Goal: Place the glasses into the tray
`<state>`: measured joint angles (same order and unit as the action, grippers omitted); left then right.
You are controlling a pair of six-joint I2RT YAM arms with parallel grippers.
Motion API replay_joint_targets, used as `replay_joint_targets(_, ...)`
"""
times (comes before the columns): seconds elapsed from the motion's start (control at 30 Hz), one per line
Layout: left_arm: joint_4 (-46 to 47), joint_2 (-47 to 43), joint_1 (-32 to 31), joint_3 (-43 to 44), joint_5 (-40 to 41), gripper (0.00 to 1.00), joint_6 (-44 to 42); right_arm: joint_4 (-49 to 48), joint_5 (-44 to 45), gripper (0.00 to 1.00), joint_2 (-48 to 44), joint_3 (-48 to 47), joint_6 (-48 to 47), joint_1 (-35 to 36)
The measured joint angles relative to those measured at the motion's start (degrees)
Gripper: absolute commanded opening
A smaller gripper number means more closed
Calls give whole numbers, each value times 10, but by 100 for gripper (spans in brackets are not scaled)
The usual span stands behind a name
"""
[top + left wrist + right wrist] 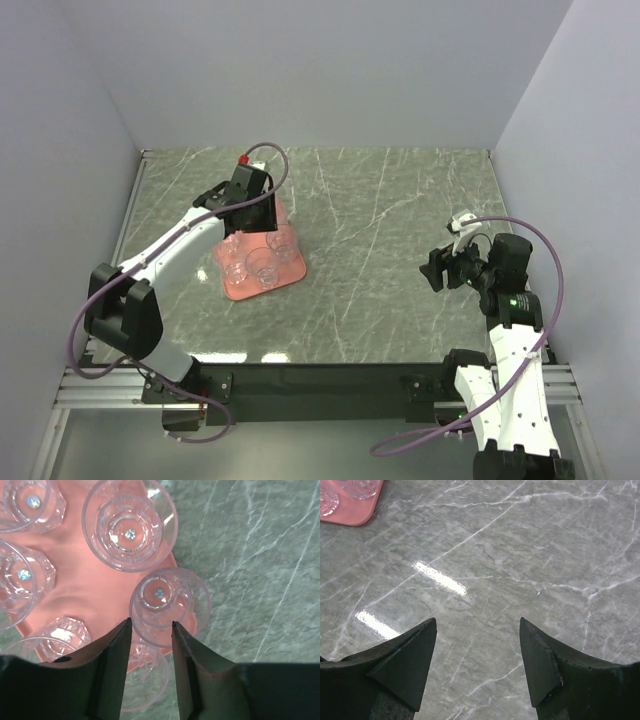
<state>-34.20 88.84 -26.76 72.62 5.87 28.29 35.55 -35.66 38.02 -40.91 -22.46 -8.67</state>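
Your left gripper (pixel 151 625), jaws parted, crowds the edge glass (pixel 167 602); snag it and it topples off the tray (pixel 82 582). Right gripper (pixel 477 630) gapes empty.

Partly hidden tray (pixel 238 292)
From above, the left gripper (pixel 255 222) covers the tray's far end and the glasses (pixel 262 265) on it are too faint to count; in the left wrist view its fingers (pixel 107 675) hide part of a glass (pixel 147 682) at the tray's edge.
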Motion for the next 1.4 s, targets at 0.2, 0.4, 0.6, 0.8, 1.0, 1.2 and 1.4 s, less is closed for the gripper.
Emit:
replay_joint_targets(0.2, 7, -53, 0, -1, 1, 70, -7, 0, 0, 74, -1, 0, 0, 0)
replay_joint_targets(0.4, 42, -200, 7, -64, 11, 94, -20, -18, 20, 77, -26, 5, 16, 0)
replay_joint_targets(0.6, 67, -356, 17, -144, 73, 99, -38, -57, 87, 92, -64, 12, 66, -4)
replay_joint_targets(0.8, 72, -509, 18, -227, 206, 99, -51, -96, 163, 100, -74, 13, 128, -10)
replay_joint_targets(1.0, 74, -623, 18, -278, 313, 99, -51, -146, 306, 100, -73, 26, 219, -10)
replay_joint_targets(1.2, 74, -663, 18, -297, 349, 99, -51, -175, 407, 100, -73, 30, 271, -10)
replay_joint_targets(1.4, 74, -663, 18, -299, 360, 99, -51, -198, 463, 99, -73, 44, 282, -10)
